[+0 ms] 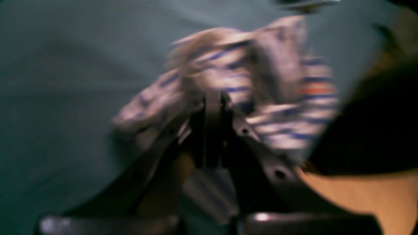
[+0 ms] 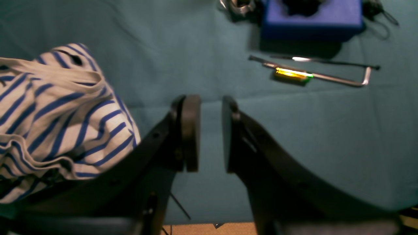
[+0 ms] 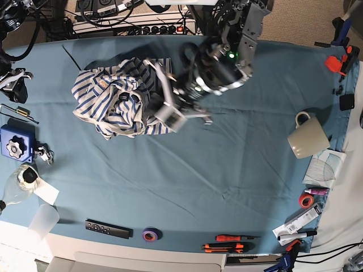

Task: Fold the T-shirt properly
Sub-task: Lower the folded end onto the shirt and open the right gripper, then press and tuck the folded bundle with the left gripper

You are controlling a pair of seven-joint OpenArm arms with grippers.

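Note:
The T-shirt, white with blue stripes, lies crumpled in a heap at the back left of the teal tablecloth. In the blurred left wrist view my left gripper has its fingers pressed together in the air above the T-shirt. My right gripper stands open over bare tablecloth, its pads apart and nothing between them. The T-shirt sits just left of it, apart from the fingers. In the base view only the left arm is at the shirt's right edge.
A blue box and a bent metal tool lie beyond the right gripper. A mug stands at the right. A remote, a tape roll and screwdrivers line the front edge.

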